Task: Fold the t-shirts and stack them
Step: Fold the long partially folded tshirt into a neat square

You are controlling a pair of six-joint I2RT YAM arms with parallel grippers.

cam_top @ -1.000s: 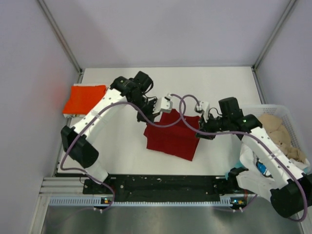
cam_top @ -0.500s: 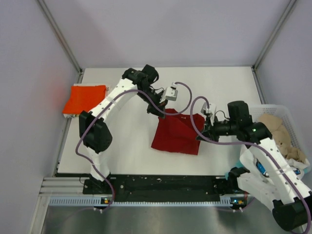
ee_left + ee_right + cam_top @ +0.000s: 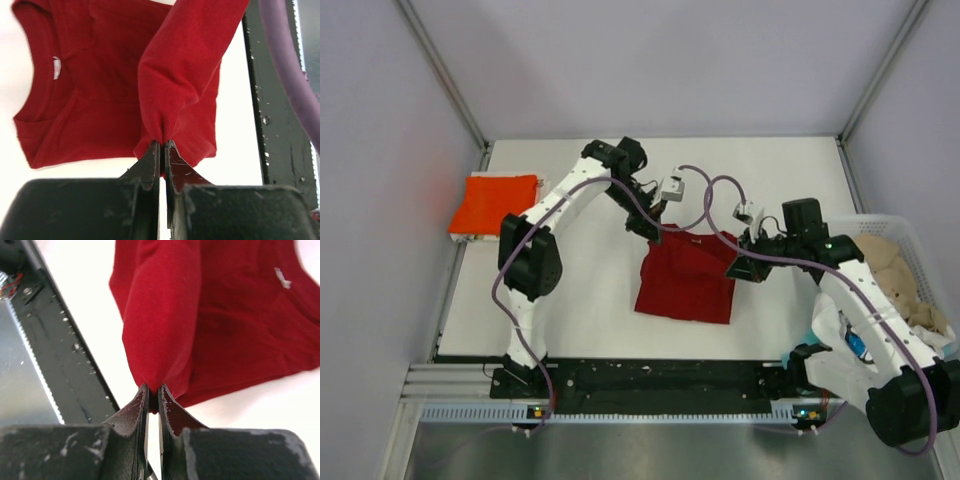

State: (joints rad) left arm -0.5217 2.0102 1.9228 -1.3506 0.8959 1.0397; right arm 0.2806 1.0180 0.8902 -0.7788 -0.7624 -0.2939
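A dark red t-shirt [image 3: 686, 278] hangs and lies at the table's middle, its far edge lifted by both grippers. My left gripper [image 3: 653, 228] is shut on its far left corner; in the left wrist view [image 3: 162, 145] the cloth [image 3: 170, 75] is pinched between the jaws. My right gripper [image 3: 740, 262] is shut on its right corner, seen in the right wrist view [image 3: 151, 389] with the red cloth [image 3: 165, 325] bunched. A folded bright orange-red t-shirt [image 3: 495, 203] lies at the far left. Beige cloth [image 3: 895, 275] fills the basket.
A white plastic lattice basket [image 3: 912, 232] stands at the right edge. White printed cloth [image 3: 845, 335] hangs by the right arm's base. A black rail [image 3: 650, 378] runs along the table's near edge.
The left gripper has carried its corner of the red shirt to the right and a little farther away. The shirt has spread out flatter and squarer. The left arm has stretched further over the table.
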